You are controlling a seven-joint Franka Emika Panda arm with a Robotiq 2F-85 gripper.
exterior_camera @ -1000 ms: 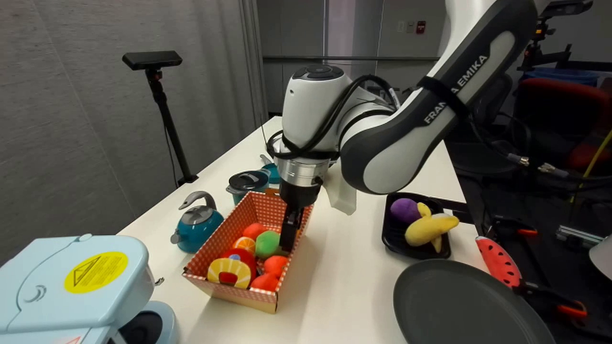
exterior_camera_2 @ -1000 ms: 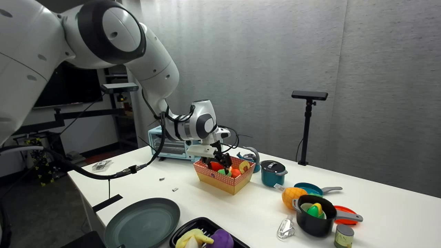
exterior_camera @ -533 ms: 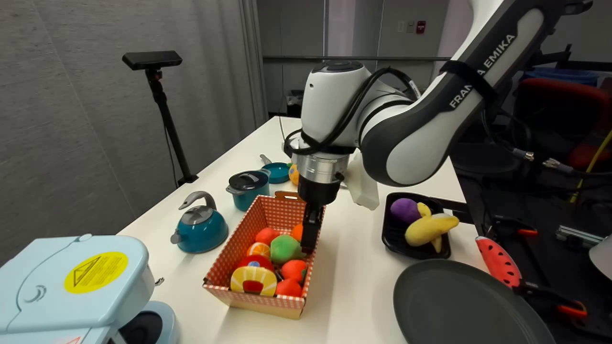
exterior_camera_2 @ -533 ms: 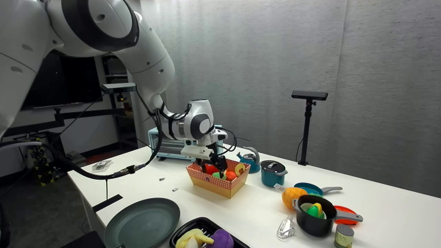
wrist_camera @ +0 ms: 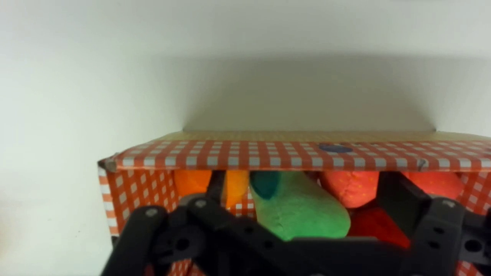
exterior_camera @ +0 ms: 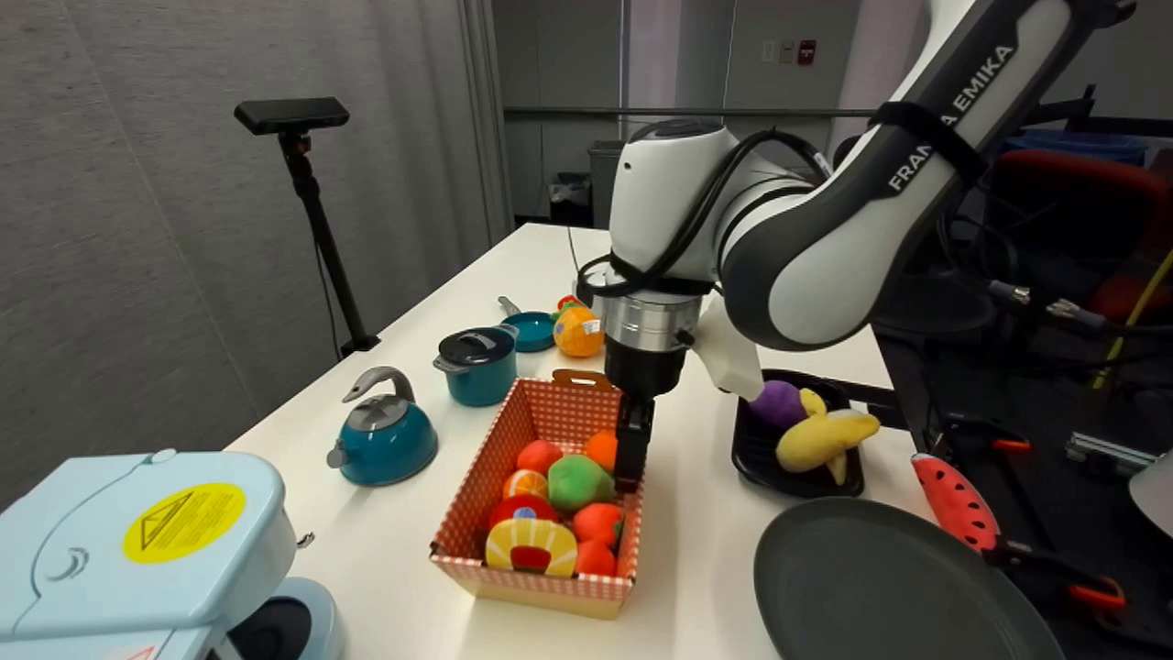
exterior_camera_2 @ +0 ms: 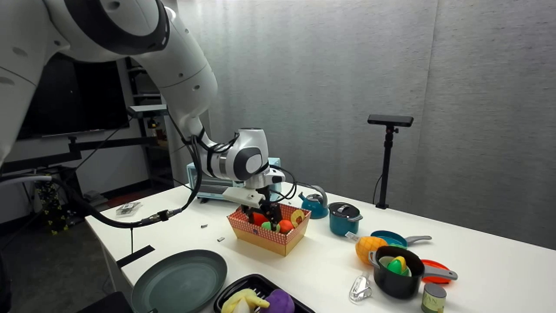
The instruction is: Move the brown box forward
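Far left in an exterior view there's a light-blue appliance (exterior_camera: 137,587), smooth and rounded, plastic I'd say, then a shiny teal kettle (exterior_camera: 389,449) and a lidded teal pot (exterior_camera: 483,374). Next up is the brown box (exterior_camera: 541,596), sitting on the smooth white surface (exterior_camera: 696,587) between that cookware and the black tray (exterior_camera: 747,458). Looks like folded card with flared walls and gingham print, so my guess is light, a bit bendy, slides easily; the soft toys (exterior_camera: 597,522) inside shouldn't add much. The end effector (wrist_camera: 303,188) reaches in by the wall facing the tray, fingers spread wide either side of a green toy (wrist_camera: 303,214), gripping nothing; can't tell if they touch the wall. I'd push low on that wall or pinch it, since shoving near the rim could crease it. Further right, the tray looks like thin moulded plastic holding a round purple toy (exterior_camera: 777,403) and a fuzzy yellow toy (exterior_camera: 820,442), then a flat, round, matt dark plate (exterior_camera: 889,587).
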